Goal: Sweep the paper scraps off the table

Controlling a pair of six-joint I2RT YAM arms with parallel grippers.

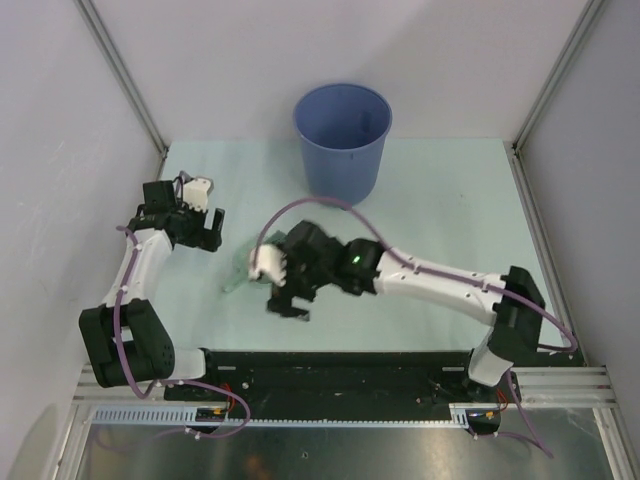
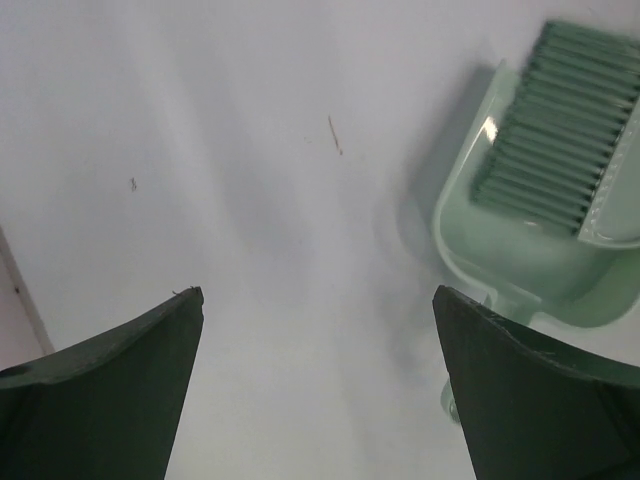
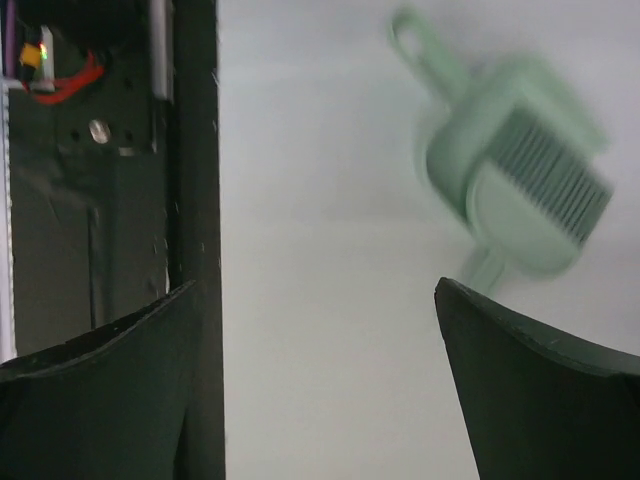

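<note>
**A:** What sits closest to the lens?

**B:** The dark fingers, in the bottom corners of both wrist views. The left gripper (image 2: 315,300) has its jaws spread wide, with only bare surface between them. The right gripper (image 3: 315,290) is spread just as wide and holds nothing.

**A:** And the biggest thing?

**B:** The table (image 1: 440,200), pale mint, fills the middle of the top view. Its black front edge runs across the lower part of that frame. In the right wrist view the same edge runs down the left side.

**A:** Next in size?

**B:** The right arm (image 1: 440,282) reaches from the lower right toward the centre of the frame. The left arm (image 1: 135,275) bends up the left side, and its gripper is over the upper left of the tabletop.

**A:** Then?

**B:** A blue bucket (image 1: 341,145) stands upright at upper centre, at the table's far edge, well apart from both grippers.

**A:** Anything smaller?

**B:** A mint-green dustpan (image 2: 520,270) lies flat on the table, at the right of the left wrist view. A brush (image 2: 560,130) of the same colour, ribbed on top, lies in it. From above, the pan is mostly hidden under the right wrist, just left of centre. In the right wrist view it shows blurred at upper right, apart from the fingers.

**A:** Smallest?

**B:** A thin brownish fleck (image 2: 335,135) on the surface, upper middle of the left wrist view.
</note>
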